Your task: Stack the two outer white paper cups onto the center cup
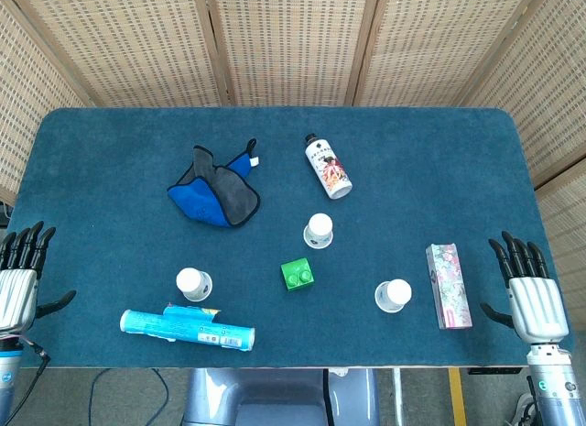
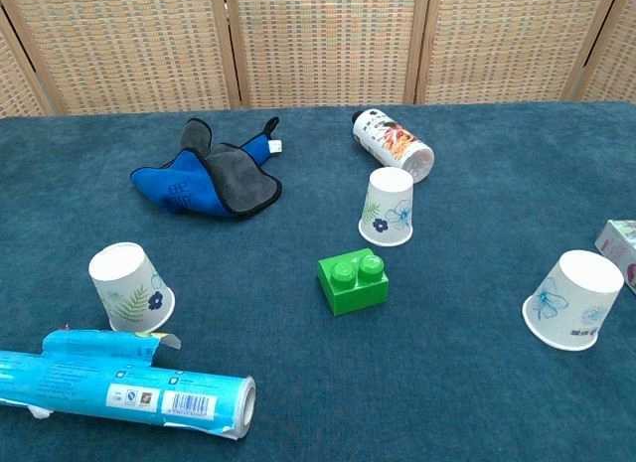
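Three white paper cups on a blue-carpeted desk (image 1: 110, 160), all upside down. Center cup (image 1: 319, 230) standing near the middle of the desk, just in front of a lying white bottle (image 1: 329, 167). Left cup (image 1: 194, 283) at the near left, touching or nearly touching the back of a lying light-blue tube-shaped package (image 1: 188, 328). Right cup (image 1: 394, 295) at the near right, tilted in the chest view, just beside a flowered pink box (image 1: 447, 285) lying flat. All three cups well apart from one another.

One green toy brick (image 1: 296, 274) between the center cup and the near edge. One crumpled blue and grey cloth (image 1: 215, 193) toward the back left.

Left robot hand (image 1: 20, 281) at the left edge of the desk, fingers spread wide and pointing away, thumb out to the side, holding nothing and touching no cup. Right robot hand (image 1: 526, 290) at the right edge, likewise wide open and empty, near the pink box but apart from it. Neither robot hand visible in the chest view.
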Action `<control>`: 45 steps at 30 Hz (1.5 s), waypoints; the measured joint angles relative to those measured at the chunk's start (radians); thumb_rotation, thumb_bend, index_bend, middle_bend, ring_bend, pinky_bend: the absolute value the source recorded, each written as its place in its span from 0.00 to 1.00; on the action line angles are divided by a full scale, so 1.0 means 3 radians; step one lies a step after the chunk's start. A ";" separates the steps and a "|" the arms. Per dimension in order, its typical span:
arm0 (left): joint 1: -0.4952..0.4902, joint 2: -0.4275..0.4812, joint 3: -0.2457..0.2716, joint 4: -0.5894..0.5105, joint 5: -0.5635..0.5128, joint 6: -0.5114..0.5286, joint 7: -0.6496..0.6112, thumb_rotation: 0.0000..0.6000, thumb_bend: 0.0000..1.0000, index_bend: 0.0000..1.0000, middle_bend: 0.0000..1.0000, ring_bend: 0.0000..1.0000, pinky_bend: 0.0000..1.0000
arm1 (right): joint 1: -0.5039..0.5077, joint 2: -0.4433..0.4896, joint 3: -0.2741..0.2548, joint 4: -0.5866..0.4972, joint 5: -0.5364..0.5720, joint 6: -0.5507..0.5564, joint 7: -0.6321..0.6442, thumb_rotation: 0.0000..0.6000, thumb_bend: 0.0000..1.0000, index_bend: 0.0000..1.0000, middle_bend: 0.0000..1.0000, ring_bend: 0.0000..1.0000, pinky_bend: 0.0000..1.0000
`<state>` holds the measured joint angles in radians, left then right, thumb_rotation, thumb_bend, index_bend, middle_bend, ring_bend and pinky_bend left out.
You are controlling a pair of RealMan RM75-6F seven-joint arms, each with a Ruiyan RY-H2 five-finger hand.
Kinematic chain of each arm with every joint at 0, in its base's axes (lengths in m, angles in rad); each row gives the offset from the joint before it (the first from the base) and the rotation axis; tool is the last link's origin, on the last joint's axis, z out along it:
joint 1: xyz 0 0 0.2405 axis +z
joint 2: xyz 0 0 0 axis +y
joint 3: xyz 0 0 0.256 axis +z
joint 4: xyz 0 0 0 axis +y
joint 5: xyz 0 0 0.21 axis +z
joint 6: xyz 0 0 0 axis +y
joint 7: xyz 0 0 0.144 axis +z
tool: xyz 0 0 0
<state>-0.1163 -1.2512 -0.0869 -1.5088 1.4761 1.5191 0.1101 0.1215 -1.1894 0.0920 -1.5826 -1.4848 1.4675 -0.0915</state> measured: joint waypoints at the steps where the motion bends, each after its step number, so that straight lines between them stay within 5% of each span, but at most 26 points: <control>1: 0.0000 0.0000 0.0001 -0.0002 0.0000 0.0000 0.0001 1.00 0.00 0.00 0.00 0.00 0.00 | -0.0002 -0.0001 -0.0003 0.0000 -0.0002 0.0002 -0.0003 1.00 0.07 0.05 0.00 0.00 0.02; 40: -0.0055 0.0008 0.0040 -0.0037 0.0103 -0.0039 -0.0032 1.00 0.00 0.00 0.00 0.00 0.00 | -0.0038 0.0038 -0.0022 -0.0017 -0.0029 0.0043 0.0110 1.00 0.07 0.07 0.00 0.00 0.02; 45: -0.0125 0.0034 0.0047 -0.0064 0.0145 -0.0138 -0.0135 1.00 0.00 0.11 0.00 0.00 0.00 | -0.0039 0.0040 -0.0015 -0.0018 -0.0009 0.0039 0.0117 1.00 0.07 0.07 0.00 0.00 0.02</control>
<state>-0.1538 -1.2411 -0.0729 -1.5279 1.5197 1.4777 0.0695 0.1098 -1.1774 0.0876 -1.5879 -1.4876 1.4791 -0.0565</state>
